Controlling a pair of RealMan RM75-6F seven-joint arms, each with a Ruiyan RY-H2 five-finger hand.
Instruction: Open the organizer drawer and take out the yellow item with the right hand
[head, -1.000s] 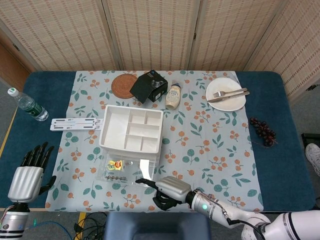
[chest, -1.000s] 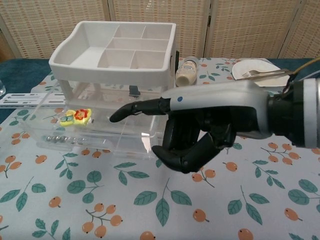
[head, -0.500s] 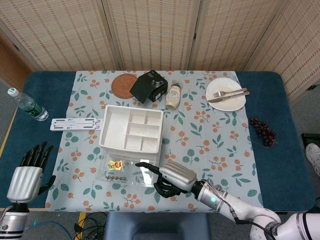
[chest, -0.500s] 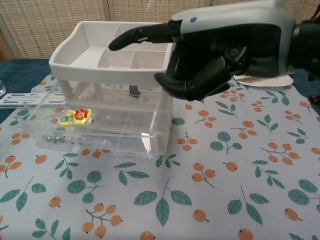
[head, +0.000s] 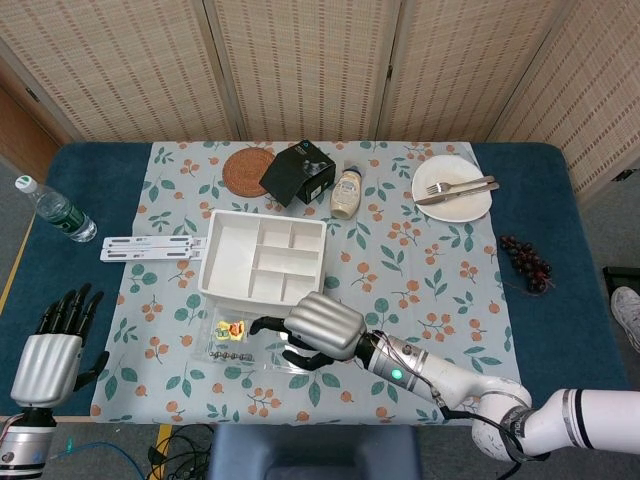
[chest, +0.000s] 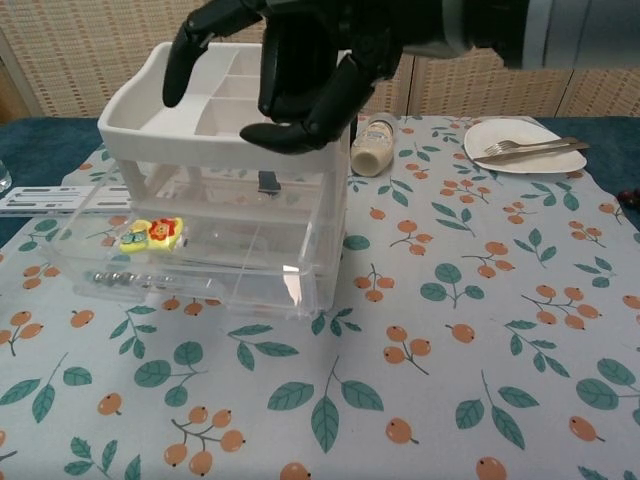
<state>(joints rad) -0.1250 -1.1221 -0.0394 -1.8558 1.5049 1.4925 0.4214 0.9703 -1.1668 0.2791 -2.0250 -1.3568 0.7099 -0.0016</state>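
Observation:
The white organizer (head: 262, 257) (chest: 225, 105) stands mid-table with its clear bottom drawer (chest: 180, 262) (head: 250, 350) pulled out toward me. The yellow item (chest: 150, 233) (head: 232, 329), with a red flower on it, lies at the drawer's back left; small dark beads (chest: 120, 279) lie in front of it. My right hand (head: 312, 331) (chest: 290, 60) hovers above the open drawer, fingers spread and curved down, holding nothing, to the right of and above the yellow item. My left hand (head: 55, 350) is at the table's near left corner, fingers extended, empty.
A water bottle (head: 55, 210) and a white strip (head: 152, 247) lie at left. At the back are a cork coaster (head: 248, 171), a black box (head: 298, 172) and a jar (head: 346, 192). A plate with cutlery (head: 452, 187) and grapes (head: 526, 262) are at right.
My right hand has risen and moved left and forward, from the drawer's front right to above the open drawer, its fingers barely changing. The left hand has barely moved.

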